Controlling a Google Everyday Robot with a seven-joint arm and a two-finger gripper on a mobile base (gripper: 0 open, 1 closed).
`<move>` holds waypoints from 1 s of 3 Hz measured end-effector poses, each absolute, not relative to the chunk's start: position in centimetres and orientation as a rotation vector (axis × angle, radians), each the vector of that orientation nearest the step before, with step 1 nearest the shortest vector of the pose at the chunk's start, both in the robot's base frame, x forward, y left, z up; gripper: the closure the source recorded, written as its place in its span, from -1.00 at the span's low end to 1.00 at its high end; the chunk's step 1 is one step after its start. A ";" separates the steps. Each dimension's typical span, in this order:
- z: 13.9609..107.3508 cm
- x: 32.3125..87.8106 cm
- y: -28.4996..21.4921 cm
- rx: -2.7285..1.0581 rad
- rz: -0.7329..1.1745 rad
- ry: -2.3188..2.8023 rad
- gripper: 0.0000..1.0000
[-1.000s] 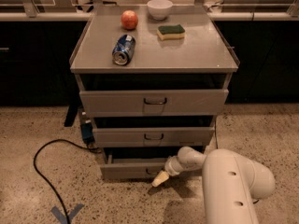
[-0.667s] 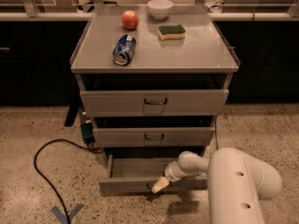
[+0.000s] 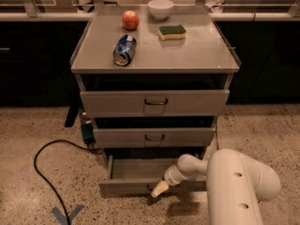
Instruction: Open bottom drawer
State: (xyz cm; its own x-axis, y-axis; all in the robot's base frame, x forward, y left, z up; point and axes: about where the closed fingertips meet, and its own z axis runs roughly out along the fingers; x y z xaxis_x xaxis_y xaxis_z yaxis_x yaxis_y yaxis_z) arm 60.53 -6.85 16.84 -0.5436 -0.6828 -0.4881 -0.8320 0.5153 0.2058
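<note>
The bottom drawer point(image 3: 125, 187) of the grey metal cabinet stands pulled out, and its plain grey tray point(image 3: 138, 168) shows inside. Its low flat front is near the floor. My gripper point(image 3: 158, 189) sits at the centre of that front, where the small dark handle is, and hides most of the handle. My white arm point(image 3: 234, 186) reaches in from the lower right. The mid-sized middle drawer point(image 3: 154, 137) and the tall top drawer point(image 3: 154, 102) are pushed in above it.
On the cabinet top point(image 3: 206, 55) lie a blue can point(image 3: 124, 50) on its side, a red apple point(image 3: 130, 19), a white bowl point(image 3: 161, 8) and a green-and-yellow sponge point(image 3: 171, 32). A black cable point(image 3: 44, 172) loops on the speckled floor at left. Dark counters stand behind.
The bottom drawer has slid out toward me, from nearly closed to well open with its tray showing. My gripper moved back with the drawer front.
</note>
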 end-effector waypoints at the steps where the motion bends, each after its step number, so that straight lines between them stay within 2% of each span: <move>1: 16.5 57.8 -7.0 -1.250 0.644 2.460 -1.00; 3: 19.2 50.9 -7.3 -1.189 0.692 2.554 -1.00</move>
State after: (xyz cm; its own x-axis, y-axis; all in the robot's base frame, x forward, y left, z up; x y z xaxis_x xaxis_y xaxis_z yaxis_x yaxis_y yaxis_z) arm 50.86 -7.34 19.24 -0.6401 -0.6545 -0.4024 -0.7681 0.5566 0.3166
